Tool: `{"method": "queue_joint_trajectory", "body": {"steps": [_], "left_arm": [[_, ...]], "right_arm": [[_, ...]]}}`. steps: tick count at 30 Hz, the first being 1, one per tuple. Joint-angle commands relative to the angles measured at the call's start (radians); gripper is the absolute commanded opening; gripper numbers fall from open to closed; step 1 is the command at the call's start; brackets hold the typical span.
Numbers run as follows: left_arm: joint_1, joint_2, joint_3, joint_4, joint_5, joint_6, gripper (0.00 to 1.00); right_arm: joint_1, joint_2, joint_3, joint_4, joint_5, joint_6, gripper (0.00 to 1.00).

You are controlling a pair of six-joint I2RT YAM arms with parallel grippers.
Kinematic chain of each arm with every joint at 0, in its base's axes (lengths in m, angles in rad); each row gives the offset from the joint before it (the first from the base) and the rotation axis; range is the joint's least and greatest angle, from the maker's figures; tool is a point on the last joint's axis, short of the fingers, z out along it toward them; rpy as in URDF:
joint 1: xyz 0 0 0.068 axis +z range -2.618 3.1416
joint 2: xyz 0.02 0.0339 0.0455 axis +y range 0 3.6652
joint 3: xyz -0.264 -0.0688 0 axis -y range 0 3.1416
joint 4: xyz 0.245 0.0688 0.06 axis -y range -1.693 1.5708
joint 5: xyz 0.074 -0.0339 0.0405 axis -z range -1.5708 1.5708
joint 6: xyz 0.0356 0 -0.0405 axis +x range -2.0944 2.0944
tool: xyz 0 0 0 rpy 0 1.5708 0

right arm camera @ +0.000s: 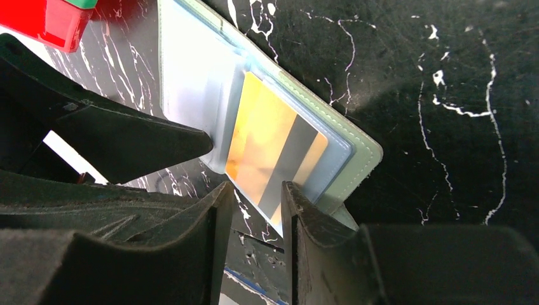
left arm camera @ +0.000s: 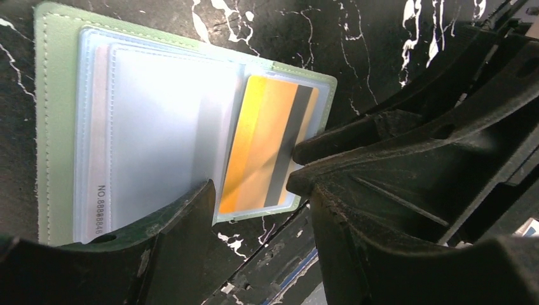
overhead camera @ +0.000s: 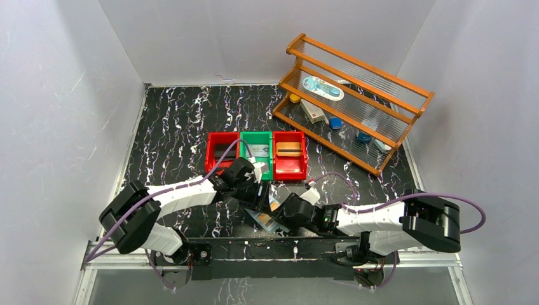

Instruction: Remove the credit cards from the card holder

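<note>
The sage-green card holder [left arm camera: 57, 127] lies open on the black marble table, also in the right wrist view [right arm camera: 359, 159] and mostly hidden under the grippers in the top view [overhead camera: 264, 219]. A gold credit card [left arm camera: 264, 143] with a dark stripe sits in its clear sleeve, and also shows in the right wrist view [right arm camera: 270, 149]. My left gripper [left arm camera: 251, 187] is open, one finger [left arm camera: 171, 241] lying over the sleeves' near edge. My right gripper [right arm camera: 257, 190] is open with a narrow gap, and the card's near corner lies between its fingers.
Three small bins stand just behind the grippers: red [overhead camera: 222, 152] with a dark card, green [overhead camera: 257, 152] with a greyish card, red [overhead camera: 290, 155] with a tan card. A wooden rack [overhead camera: 356, 95] with small items stands at the back right. The table's front edge is close.
</note>
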Motion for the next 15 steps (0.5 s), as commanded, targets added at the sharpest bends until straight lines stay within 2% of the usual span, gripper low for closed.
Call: {"method": "queue_joint_trajectory", "body": {"steps": [1,5,15], "left_arm": [[-0.01,0.015,0.023,-0.019,-0.044,0.021,0.55],[-0.012,0.018,0.007,-0.026,-0.114,0.027,0.56],[-0.017,0.019,0.007,-0.037,-0.077,0.055,0.54]], "right_arm": [[-0.004,0.033,-0.052,-0.203,0.007,0.011,0.44],[-0.004,0.013,-0.098,-0.185,0.011,0.005,0.44],[-0.004,-0.01,-0.115,-0.185,0.011,0.014,0.44]]}}
